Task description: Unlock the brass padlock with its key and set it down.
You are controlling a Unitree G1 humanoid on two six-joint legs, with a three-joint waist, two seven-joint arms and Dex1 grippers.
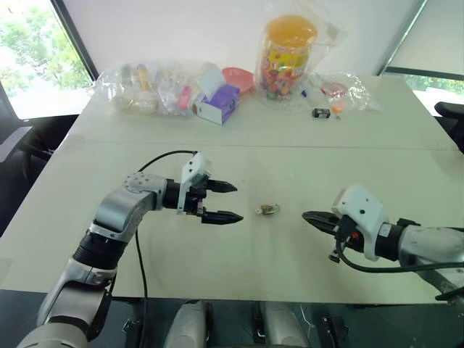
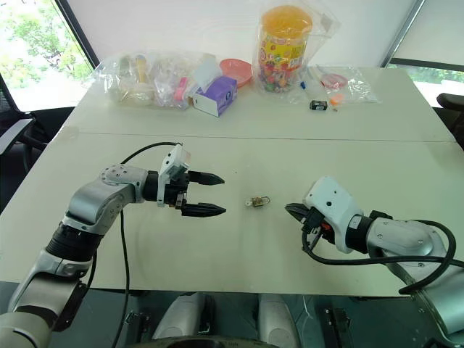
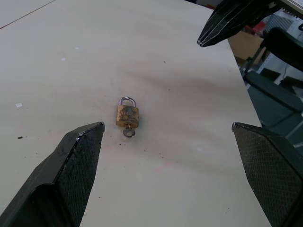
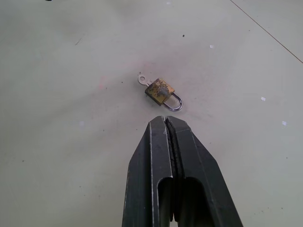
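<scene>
On pale table [image 1: 130, 239] by windows: one padlock [image 1: 267, 209], key [image 3: 128, 133] in it, between two grippers; left gripper [image 1: 221, 201] fingers apart, right gripper [image 1: 310, 217] fingers together, both empty.

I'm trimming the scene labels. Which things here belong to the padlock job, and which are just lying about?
Job: brass padlock, key in it, left gripper, right gripper.

Lying about: candy jar, purple box, clear bags, pink bowl.

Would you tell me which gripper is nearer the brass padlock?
Left, slightly. The left gripper hangs open left of the brass padlock; the right gripper, shut, sits to its right.
</scene>
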